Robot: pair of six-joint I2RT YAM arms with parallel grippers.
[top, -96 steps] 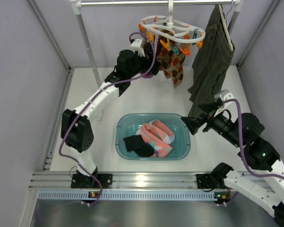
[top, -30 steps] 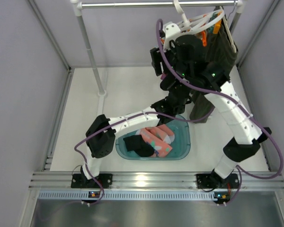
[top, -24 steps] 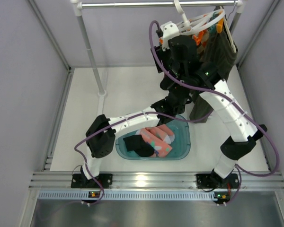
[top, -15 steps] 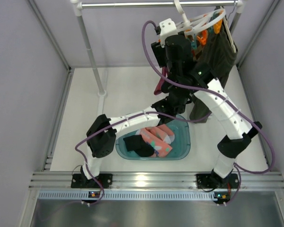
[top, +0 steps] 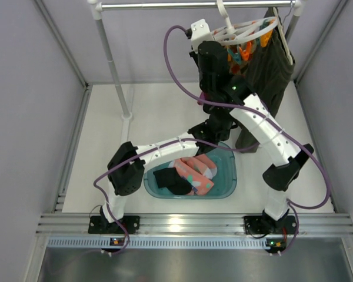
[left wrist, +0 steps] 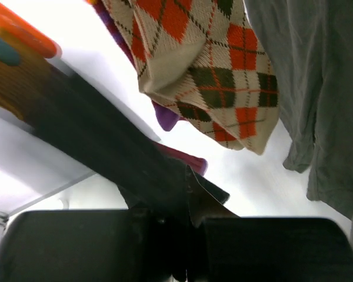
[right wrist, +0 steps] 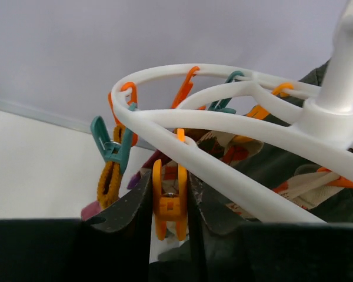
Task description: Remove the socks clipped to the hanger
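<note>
Things moved fast in the last few seconds. The right arm was parked low around 4 o'clock, and now it's swung all the way up to the hanger (top: 247, 29) at about 1 o'clock. The hanger got knocked off level too, and it's tipped against the olive garment (top: 276, 59). The left arm stayed about as high and now reaches in under the hanger, toward the back of the tabletop (top: 165, 111).

The right end effector (right wrist: 168, 185) is narrow, nipped onto an orange clip (right wrist: 167, 208) on the ring. The left end effector (left wrist: 188, 188) sits just under the argyle sock (left wrist: 206, 64). Its fingers look close together, and a dark blurry shape runs right into them, so it looks to be holding a dark sock.

My guess is the clip is about to get squeezed open so the dark sock in the left gripper comes free. For now it hangs off the hanger.

Container-wise, the teal basin (top: 230, 167) at 6 o'clock already has the pink dotted socks (top: 197, 170) and a black sock (top: 170, 179) in it. So I'd call it well underway, not finished.
</note>
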